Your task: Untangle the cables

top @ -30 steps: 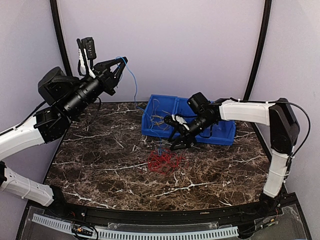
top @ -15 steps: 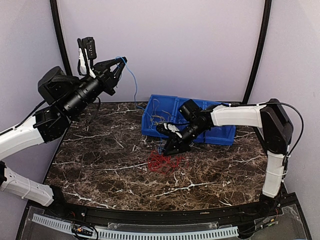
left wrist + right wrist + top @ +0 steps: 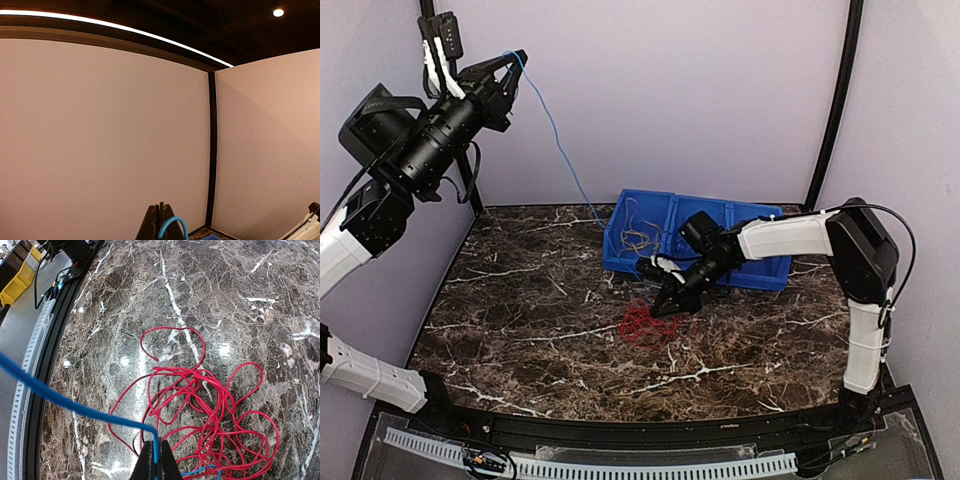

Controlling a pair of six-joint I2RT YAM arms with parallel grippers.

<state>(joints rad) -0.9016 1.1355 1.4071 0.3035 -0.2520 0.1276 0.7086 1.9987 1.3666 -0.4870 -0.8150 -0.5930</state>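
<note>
Marble table (image 3: pixel 520 300): right jaws have just pinched the blue cable (image 3: pixel 557 140) beside the red tangle (image 3: pixel 642 326). Left jaws (pinching its other end) have risen, drawing it taut for separation.

**Surfaces and finishes**

Table (image 3: pixel 520 300): dark marble-look top, white veins, polished, glare spots. Bin (image 3: pixel 770 275): blue moulded plastic, smooth, low sheen. Red cable (image 3: pixel 210 415) and blue cable (image 3: pixel 60 400): smooth plastic-looking insulation, slight gloss. Walls (image 3: pixel 670 90): pale, matt, even. Right arm (image 3: pixel 790 235): white smooth shell, black matt joints. Left arm (image 3: pixel 420 150): white smooth shell, black matt joints.
</note>
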